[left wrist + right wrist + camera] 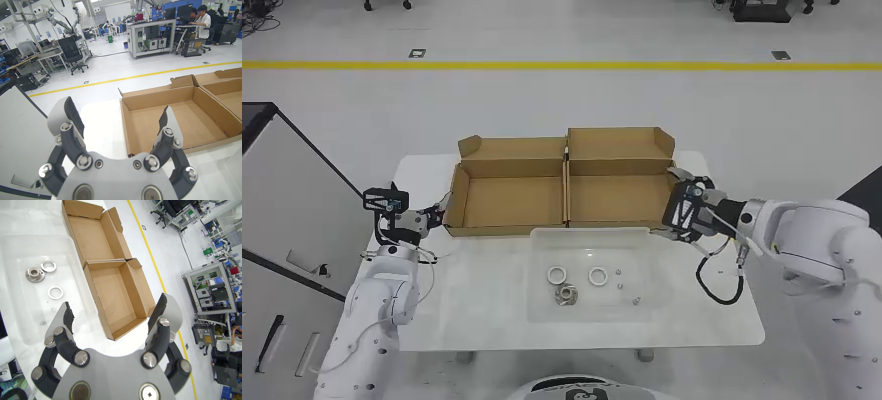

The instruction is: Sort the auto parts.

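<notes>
A clear tray (642,250) at the table's front middle holds a metal flange (565,294), two flat rings (557,274) (597,274) and two small nuts (620,284). The right wrist view shows the flange (35,275), the rings (48,266) (55,292) and the nuts (53,308) in the tray (17,313). Behind it stand two open cardboard boxes, left (512,203) and right (617,198), both bare inside. My left gripper (437,215) (118,106) hangs open beside the left box's outer corner. My right gripper (677,210) (114,302) is open at the right box's (115,291) outer end.
The white table (482,300) has free room on both sides of the tray. A grey panel (292,190) stands off the table's left side. A black cable (712,285) loops under the right arm.
</notes>
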`<move>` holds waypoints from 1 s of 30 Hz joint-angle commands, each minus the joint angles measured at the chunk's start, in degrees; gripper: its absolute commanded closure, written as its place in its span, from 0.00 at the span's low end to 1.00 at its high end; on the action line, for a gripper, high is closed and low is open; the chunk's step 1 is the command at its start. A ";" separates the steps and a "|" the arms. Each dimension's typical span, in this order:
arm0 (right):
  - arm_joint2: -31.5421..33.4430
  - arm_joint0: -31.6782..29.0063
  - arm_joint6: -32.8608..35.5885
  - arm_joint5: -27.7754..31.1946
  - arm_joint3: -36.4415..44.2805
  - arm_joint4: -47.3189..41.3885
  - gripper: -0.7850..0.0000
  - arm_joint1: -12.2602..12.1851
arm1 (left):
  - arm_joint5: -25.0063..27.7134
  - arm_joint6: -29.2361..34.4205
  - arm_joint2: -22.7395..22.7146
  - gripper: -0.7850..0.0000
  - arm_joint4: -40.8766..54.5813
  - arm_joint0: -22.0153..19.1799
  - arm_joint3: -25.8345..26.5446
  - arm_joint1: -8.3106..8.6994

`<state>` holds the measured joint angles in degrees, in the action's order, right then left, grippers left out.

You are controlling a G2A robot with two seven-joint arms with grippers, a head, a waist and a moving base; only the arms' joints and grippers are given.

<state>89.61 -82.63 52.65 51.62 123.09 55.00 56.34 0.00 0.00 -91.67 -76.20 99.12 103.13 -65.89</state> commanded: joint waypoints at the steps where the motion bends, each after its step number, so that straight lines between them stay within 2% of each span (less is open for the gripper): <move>1: -3.61 2.06 1.87 -1.85 -0.17 -1.62 0.00 -1.41 | 0.00 0.00 0.00 0.00 0.00 0.00 0.00 0.00; 17: -27.05 17.57 13.44 -13.41 -3.59 -17.38 0.00 -11.52 | 0.00 0.00 0.00 0.00 0.00 0.00 0.00 0.00; 25: -38.48 24.03 14.19 -14.17 -6.48 -18.21 0.00 -15.00 | 0.00 0.00 0.00 0.00 0.00 0.00 0.00 0.00; 30: -43.67 26.80 12.81 -12.80 -9.16 -17.50 0.00 -16.29 | 0.00 0.00 0.00 0.00 0.00 0.00 0.00 0.00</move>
<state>46.90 -56.43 65.78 38.51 114.54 37.36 40.25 0.00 0.00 -91.67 -76.20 99.12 103.13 -65.89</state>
